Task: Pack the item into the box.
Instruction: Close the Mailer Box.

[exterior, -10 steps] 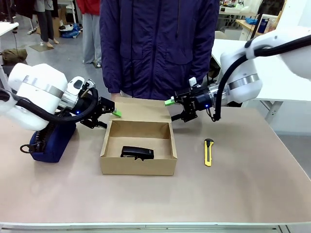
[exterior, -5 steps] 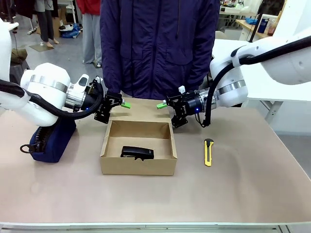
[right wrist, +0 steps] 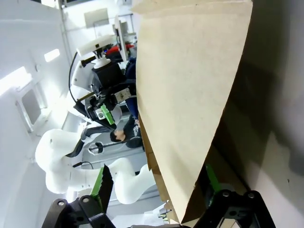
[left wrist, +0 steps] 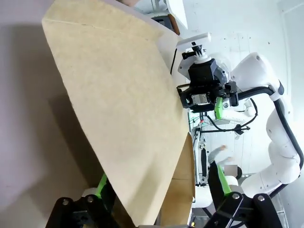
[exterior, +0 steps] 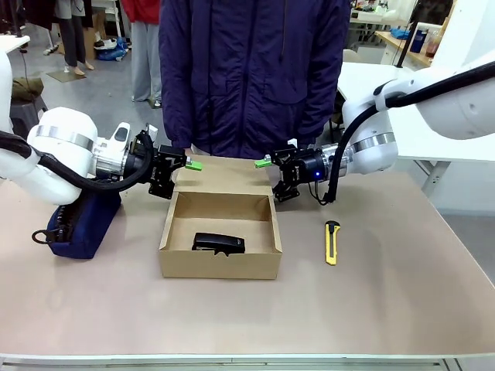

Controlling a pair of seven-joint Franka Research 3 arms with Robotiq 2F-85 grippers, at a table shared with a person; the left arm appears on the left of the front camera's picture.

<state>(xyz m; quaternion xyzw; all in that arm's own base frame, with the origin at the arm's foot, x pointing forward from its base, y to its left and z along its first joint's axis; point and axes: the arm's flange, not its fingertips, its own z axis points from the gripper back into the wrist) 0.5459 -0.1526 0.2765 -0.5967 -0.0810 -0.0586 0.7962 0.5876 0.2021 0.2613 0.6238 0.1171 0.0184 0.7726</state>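
Note:
The box point(exterior: 220, 263) stands open mid-table with the item point(exterior: 219, 244), a small black stapler-like object, lying inside near its front wall. The lid flap point(exterior: 228, 174) lies back toward the person. My left gripper point(exterior: 188, 165) is at the flap's left far corner, my right gripper point(exterior: 268, 164) at its right far corner. In the left wrist view, the left gripper point(left wrist: 159, 183) stands open with the lid flap point(left wrist: 118, 109) running between its fingers. The right wrist view has the right gripper point(right wrist: 156, 183) open astride the lid flap point(right wrist: 190, 95) in the same way.
A yellow-and-black utility knife point(exterior: 332, 242) lies right of the box. A navy pouch point(exterior: 81, 224) sits at the left, under my left arm. A person point(exterior: 251, 69) in a dark jacket stands close behind the flap at the far edge.
Both grippers have moved inward from the box's sides to the far corners of the lid flap. Their jaws stand somewhat narrower than before. The item and box have not moved.

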